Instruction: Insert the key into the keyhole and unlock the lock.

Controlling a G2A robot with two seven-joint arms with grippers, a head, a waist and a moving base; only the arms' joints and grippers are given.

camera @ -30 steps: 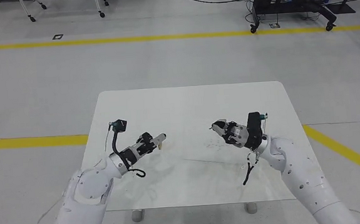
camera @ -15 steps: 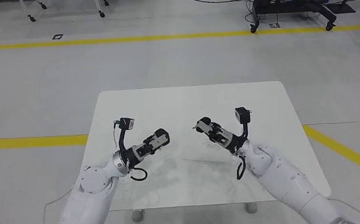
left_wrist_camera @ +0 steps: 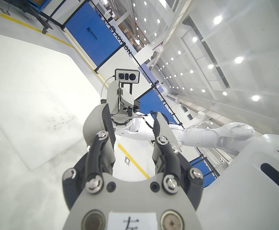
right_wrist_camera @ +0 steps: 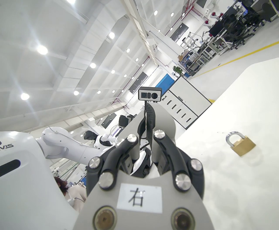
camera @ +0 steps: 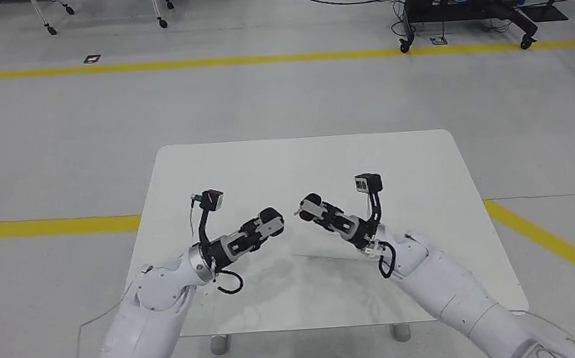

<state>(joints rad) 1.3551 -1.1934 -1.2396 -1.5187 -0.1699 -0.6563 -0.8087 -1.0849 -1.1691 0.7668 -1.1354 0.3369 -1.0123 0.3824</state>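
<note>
Left gripper (camera: 273, 220) and right gripper (camera: 307, 204) face each other, tips near but apart, over the middle of the white bench (camera: 407, 161). Left fingers (left_wrist_camera: 102, 122) are spread, nothing between them. Right fingers (right_wrist_camera: 162, 122) are pressed together; we cannot tell whether they pinch anything. The brass padlock (right_wrist_camera: 240, 142) stands upright on the bench, apart from the right gripper.

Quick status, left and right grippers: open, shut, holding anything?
Left gripper: open, nothing between the fingers.
Right gripper: shut tight; whether it pinches anything cannot be told.
</note>
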